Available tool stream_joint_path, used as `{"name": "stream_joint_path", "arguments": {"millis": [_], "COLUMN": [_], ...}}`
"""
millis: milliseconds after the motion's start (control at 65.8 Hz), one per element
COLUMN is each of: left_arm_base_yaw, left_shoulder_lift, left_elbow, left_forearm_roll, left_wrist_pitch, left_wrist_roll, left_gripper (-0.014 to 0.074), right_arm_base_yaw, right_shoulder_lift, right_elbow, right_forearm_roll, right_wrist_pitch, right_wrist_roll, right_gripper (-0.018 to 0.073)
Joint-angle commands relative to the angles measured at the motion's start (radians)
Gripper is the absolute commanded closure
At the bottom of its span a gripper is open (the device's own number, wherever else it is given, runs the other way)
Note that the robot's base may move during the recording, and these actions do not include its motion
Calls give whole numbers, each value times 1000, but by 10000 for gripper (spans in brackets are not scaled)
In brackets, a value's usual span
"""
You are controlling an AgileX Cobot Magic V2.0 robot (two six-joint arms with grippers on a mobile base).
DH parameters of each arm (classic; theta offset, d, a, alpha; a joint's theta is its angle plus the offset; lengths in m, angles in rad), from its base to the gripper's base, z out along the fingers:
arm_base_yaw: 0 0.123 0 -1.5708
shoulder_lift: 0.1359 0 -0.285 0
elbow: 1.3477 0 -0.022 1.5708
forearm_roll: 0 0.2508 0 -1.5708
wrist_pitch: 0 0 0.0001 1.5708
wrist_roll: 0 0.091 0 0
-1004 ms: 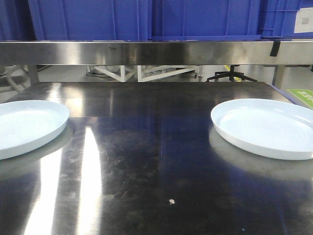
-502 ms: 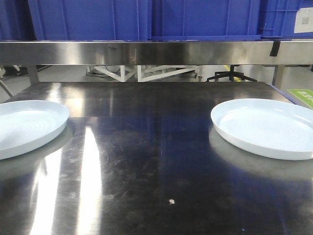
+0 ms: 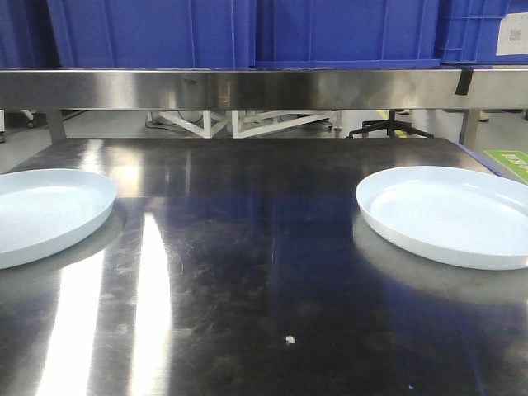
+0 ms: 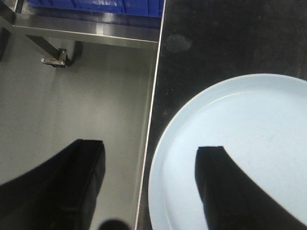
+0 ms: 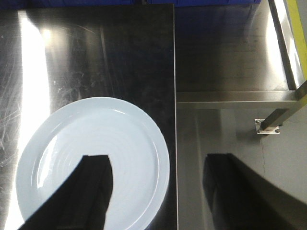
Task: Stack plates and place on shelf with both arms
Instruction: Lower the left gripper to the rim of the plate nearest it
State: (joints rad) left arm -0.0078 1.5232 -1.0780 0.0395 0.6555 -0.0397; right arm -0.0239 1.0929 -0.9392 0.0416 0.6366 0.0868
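Two pale blue-white plates lie flat on the steel table, one at the left edge (image 3: 45,213) and one at the right (image 3: 450,213). Neither arm shows in the front view. In the left wrist view my left gripper (image 4: 151,179) is open above the table's left edge, one finger over the left plate (image 4: 249,134), the other over the floor. In the right wrist view my right gripper (image 5: 158,184) is open above the table's right edge, one finger over the right plate (image 5: 129,143), the other off the table. Both grippers are empty.
A steel shelf rail (image 3: 264,88) runs across the back above the table, with blue plastic crates (image 3: 247,33) on it. The dark table top (image 3: 247,272) lies between the plates. Grey floor and a shelf leg (image 5: 276,120) lie beside the table.
The plates have not moved. Only something in the background at the far left, behind the table, has shifted out of view.
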Motion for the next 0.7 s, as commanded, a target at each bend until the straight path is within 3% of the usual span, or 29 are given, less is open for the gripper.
{"name": "stream_joint_path", "arguments": {"millis": [0, 684], "left_arm_base_yaw": [0, 0], "left_shoulder_lift": [-9, 74], "left_elbow": [-27, -27], "left_forearm_roll": [-7, -7], "left_wrist_pitch": [-50, -72], "left_wrist_roll": [-9, -9], "left_gripper": [120, 120], "right_arm_base_yaw": [-4, -4], "right_shoulder_lift": [-16, -16], "right_elbow": [-38, -38], "right_forearm_roll": [-7, -7], "right_wrist_pitch": [-67, -65], "right_wrist_roll": [-8, -8], "right_gripper": [40, 40]}}
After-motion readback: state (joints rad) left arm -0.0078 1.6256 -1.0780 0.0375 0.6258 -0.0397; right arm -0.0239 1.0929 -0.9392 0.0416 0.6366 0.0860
